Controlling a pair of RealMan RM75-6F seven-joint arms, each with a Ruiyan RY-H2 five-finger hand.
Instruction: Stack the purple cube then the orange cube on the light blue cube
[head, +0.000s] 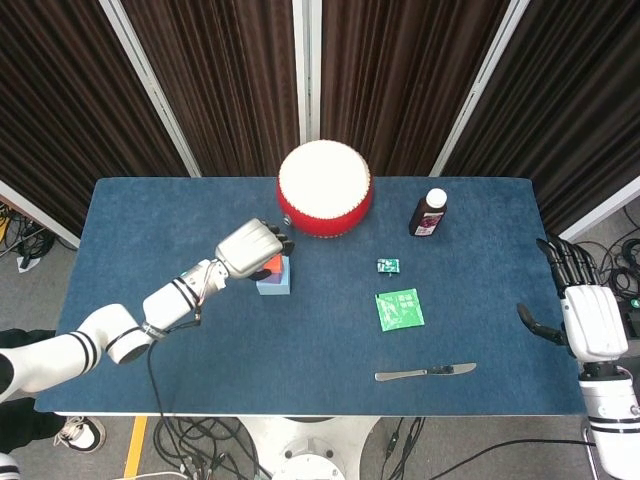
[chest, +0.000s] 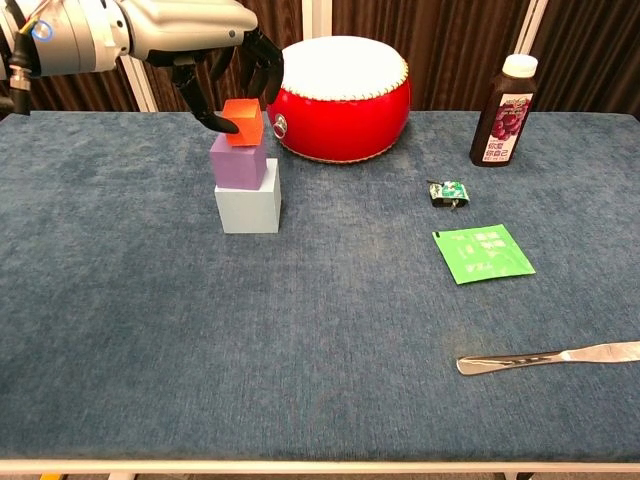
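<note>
A light blue cube (chest: 248, 207) stands on the blue cloth with a purple cube (chest: 239, 165) on top of it. The orange cube (chest: 243, 122) sits on the purple one, pinched between the thumb and fingers of my left hand (chest: 205, 45). From the head view the left hand (head: 247, 248) covers most of the stack; only the orange cube (head: 272, 266), a sliver of the purple cube and a side of the light blue cube (head: 279, 285) show. My right hand (head: 585, 318) hangs open off the table's right edge, holding nothing.
A red drum (chest: 340, 98) stands just behind and right of the stack. A dark bottle (chest: 504, 112) is at the back right. A small green clip (chest: 448, 191), a green packet (chest: 481, 251) and a knife (chest: 545, 357) lie on the right half.
</note>
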